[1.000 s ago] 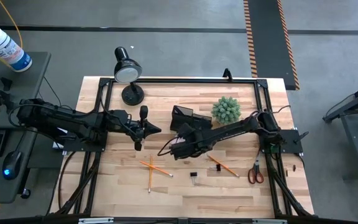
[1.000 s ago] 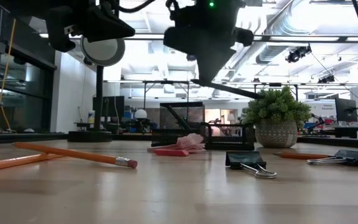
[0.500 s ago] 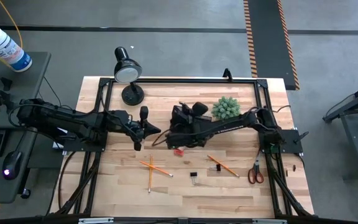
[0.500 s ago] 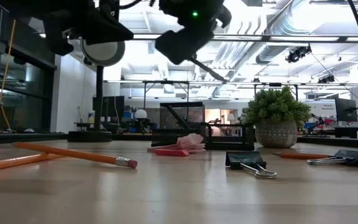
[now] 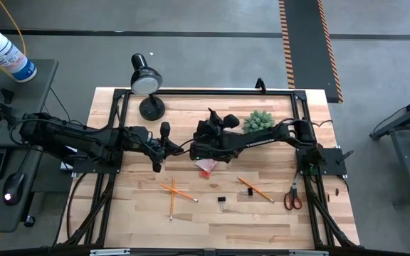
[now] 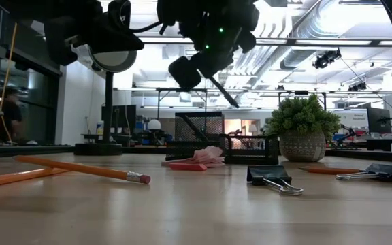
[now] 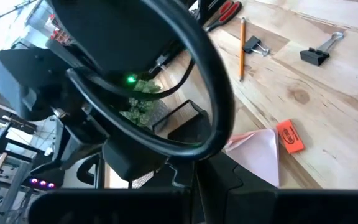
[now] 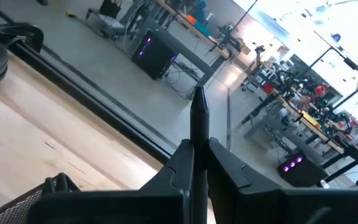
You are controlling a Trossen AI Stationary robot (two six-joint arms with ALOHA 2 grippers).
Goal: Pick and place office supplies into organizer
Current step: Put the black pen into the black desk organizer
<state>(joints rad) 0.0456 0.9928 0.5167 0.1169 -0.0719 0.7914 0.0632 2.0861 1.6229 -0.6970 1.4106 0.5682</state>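
A thin black pen point(image 8: 199, 115) is pinched between the closed fingers of the right gripper point(image 8: 194, 155) and held raised just above the organizer point(image 5: 206, 129). It is judged light, stiff and slippery, best gripped mid-shaft. The pink sticky-note pad point(image 5: 206, 167) lies just in front of the organizer. The left gripper point(image 5: 164, 149) waits beside the organizer; it is shut.

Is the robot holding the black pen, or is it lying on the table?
Held. The right gripper has its fingers shut on the black pen, up above the table by the organizer.
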